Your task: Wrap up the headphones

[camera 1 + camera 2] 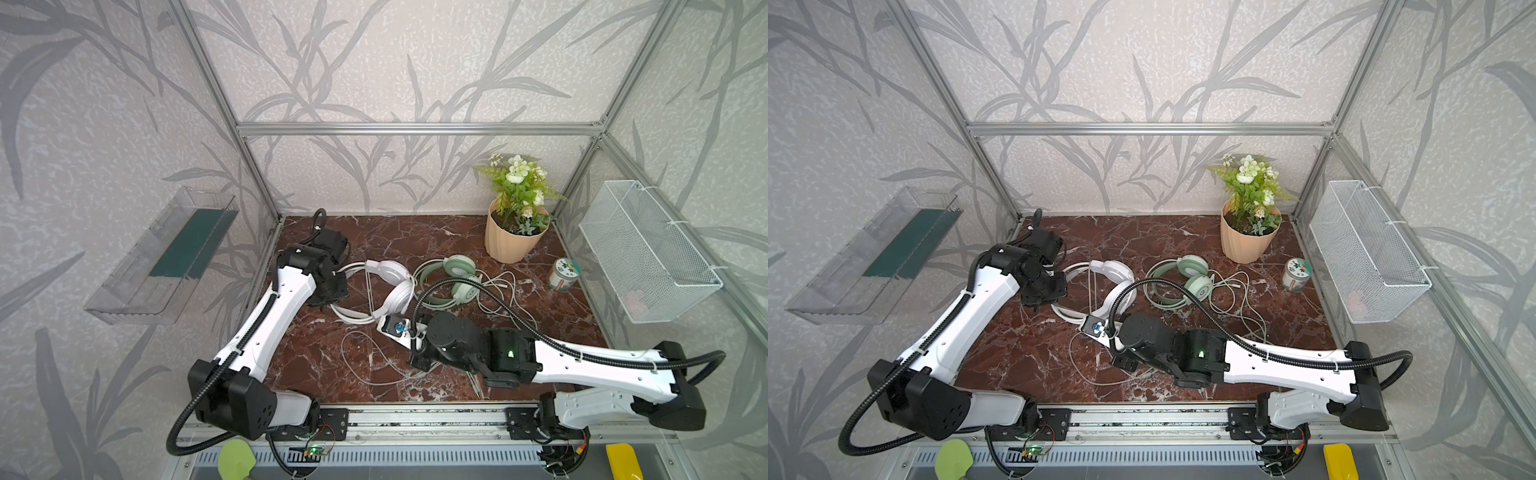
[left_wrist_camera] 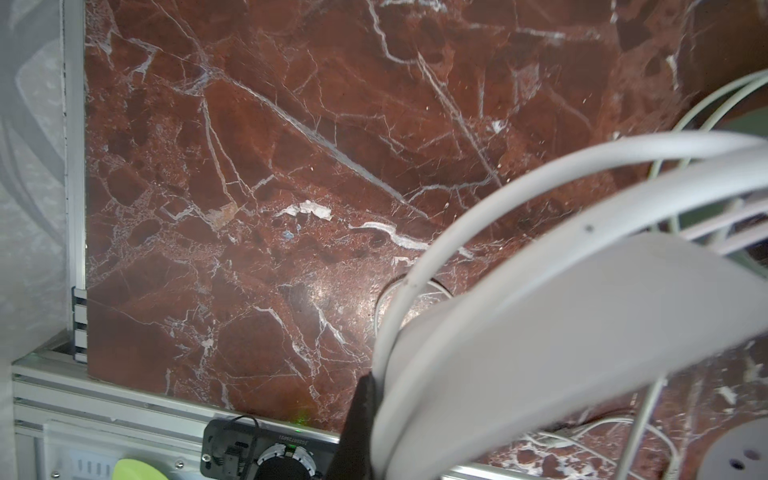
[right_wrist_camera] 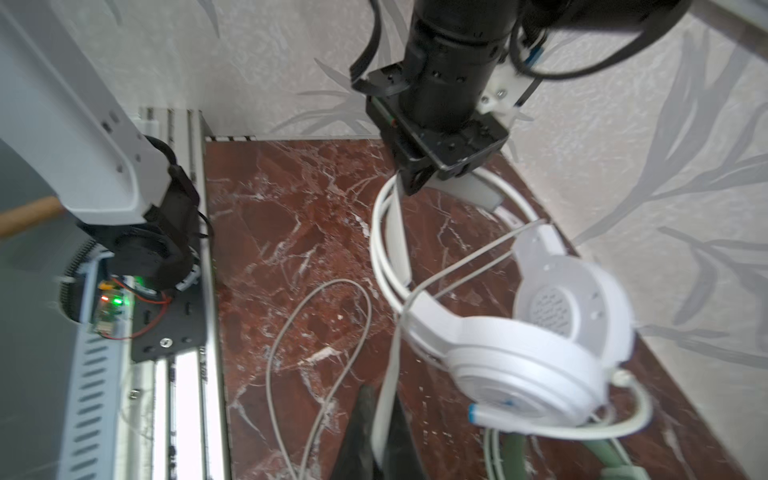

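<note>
Pinching the white headset (image 3: 519,365) by its headband, only the left jaws are clamped on it. Its cable (image 3: 269,374) is pinched between the right jaws, and the mint headset (image 1: 459,266) beyond them looks unwrapped too, so wrapping seems barely begun.

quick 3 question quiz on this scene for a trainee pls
1. True or false: the right gripper has its fingers shut on the pale mint green over-ear headset.
2. The left gripper holds the white over-ear headset by its: A headband, B ear cup, C plug.
3. Fill in: the peach ribbed plant pot stands at the red marble tabletop's far ___ corner.
Key: 1 false, 2 A, 3 right.
</note>
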Tool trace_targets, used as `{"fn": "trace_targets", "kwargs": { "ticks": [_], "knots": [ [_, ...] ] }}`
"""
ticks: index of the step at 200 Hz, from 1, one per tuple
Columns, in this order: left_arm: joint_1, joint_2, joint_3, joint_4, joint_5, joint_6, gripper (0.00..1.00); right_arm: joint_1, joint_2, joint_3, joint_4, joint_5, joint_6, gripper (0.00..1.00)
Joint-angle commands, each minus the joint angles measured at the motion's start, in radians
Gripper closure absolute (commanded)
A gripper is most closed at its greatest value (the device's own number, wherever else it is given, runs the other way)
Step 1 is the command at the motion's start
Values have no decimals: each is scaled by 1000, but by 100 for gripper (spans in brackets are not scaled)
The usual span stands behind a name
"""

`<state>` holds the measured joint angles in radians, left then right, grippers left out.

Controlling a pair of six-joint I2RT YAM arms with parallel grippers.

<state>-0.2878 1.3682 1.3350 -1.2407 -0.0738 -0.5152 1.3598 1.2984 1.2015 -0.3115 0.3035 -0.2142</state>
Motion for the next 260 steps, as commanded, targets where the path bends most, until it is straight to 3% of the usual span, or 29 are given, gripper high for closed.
{"fn": "trace_targets", "kwargs": {
  "ticks": [1,53,79,118,170,260],
  "knots": [
    [-37,-26,-43,78,-111,12,100,6,25,90,-46,151,-204,100],
    [-95,-23,-145,124,-92,19,100,-12,145,138,106,356,-416,100],
    [-105,-30,-174,138,-88,26,100,-63,185,170,149,378,-433,100],
    [-106,-73,-207,173,-29,42,100,-148,210,216,169,271,-384,83],
    [-127,-153,-209,175,79,73,100,-272,239,242,170,175,-354,70],
    [-140,-296,-191,160,274,100,100,-517,310,316,161,-48,-226,59]
  ]
}}
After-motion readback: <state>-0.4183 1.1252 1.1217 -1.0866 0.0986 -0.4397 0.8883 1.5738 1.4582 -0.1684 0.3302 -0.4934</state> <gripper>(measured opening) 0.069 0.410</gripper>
